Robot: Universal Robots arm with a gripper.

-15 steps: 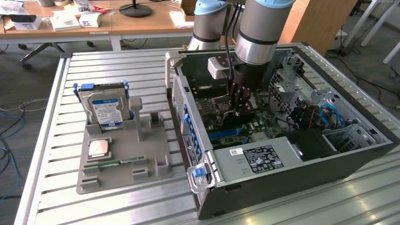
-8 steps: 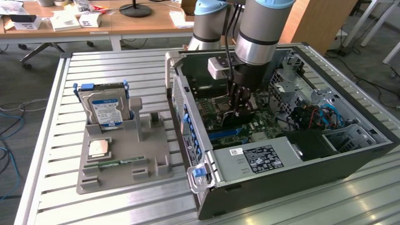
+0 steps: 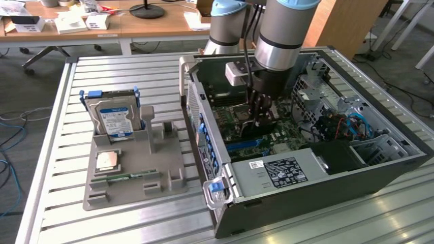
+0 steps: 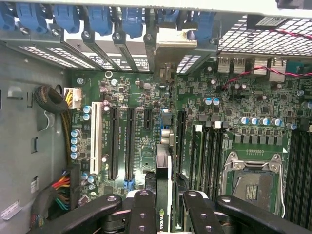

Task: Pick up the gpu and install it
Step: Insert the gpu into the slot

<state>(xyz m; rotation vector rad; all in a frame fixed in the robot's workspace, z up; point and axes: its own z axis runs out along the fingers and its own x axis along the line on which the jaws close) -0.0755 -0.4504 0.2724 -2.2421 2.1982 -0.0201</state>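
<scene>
My gripper point(image 3: 261, 121) reaches down into the open computer case point(image 3: 224, 127), over the motherboard. In the wrist view the gripper point(image 4: 168, 200) is shut on the gpu point(image 4: 163, 168), a thin dark card seen edge-on between the two black fingers point(image 4: 144, 207). The card stands upright over a blue expansion slot point(image 4: 165, 122) in the middle of the motherboard point(image 4: 141, 97). Its metal bracket end point(image 4: 171, 43) lies against the row of rear slot openings. I cannot tell whether the card's edge sits in the slot or hovers just above it.
A grey parts holder point(image 3: 135, 175) stands outside the case on the slatted table. It carries a silver hard drive with a blue label point(image 3: 115, 114), a CPU chip point(image 3: 107, 160) and a green RAM stick point(image 3: 125, 177). The CPU socket point(image 4: 251, 178), the power supply point(image 3: 278, 170) and cable bundles point(image 3: 342, 127) crowd the case.
</scene>
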